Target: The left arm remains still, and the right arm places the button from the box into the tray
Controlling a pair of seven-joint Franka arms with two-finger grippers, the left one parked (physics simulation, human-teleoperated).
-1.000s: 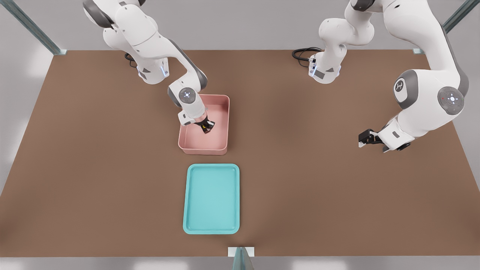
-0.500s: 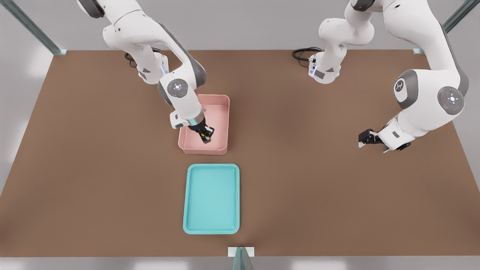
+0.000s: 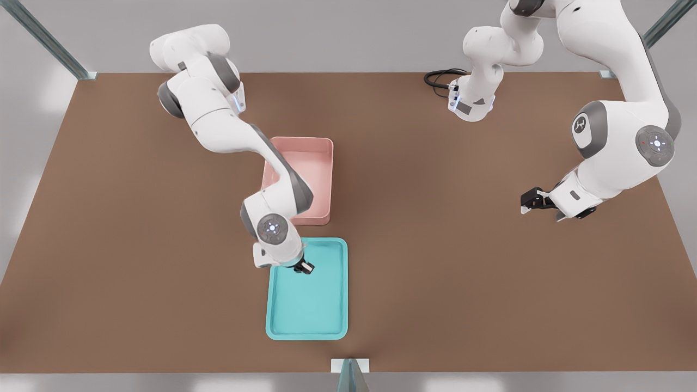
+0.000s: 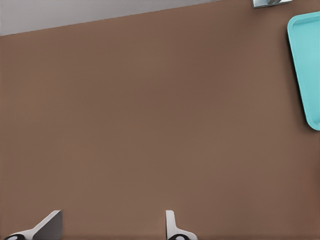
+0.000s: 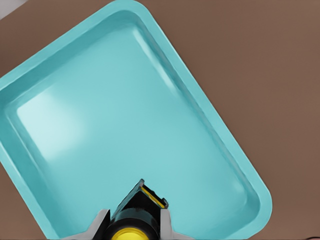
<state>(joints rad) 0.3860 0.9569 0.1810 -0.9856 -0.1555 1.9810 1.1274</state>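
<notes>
Right arm: white and grey, bends down from the far side of the table, passes over the pink box, ends over the tray's far corner on the front view's left.
Gripper: black, squeezed tight on the button, hangs above the tray near its far end.
Button: tiny, dark with a round yellow cap, pinched between the two fingers, up in the air over the tray floor, not touching it as far as can be seen.
Box: pink, tall walls, rounded corners, sits on the table just past the tray's far end, partly hidden by the arm.
Tray: teal, flat and low-rimmed, lies on the table near the front edge, long side pointing toward the box; one edge also peeks into the left wrist view.
Table: brown and flat, holds the box and the tray, close together but apart.
</notes>
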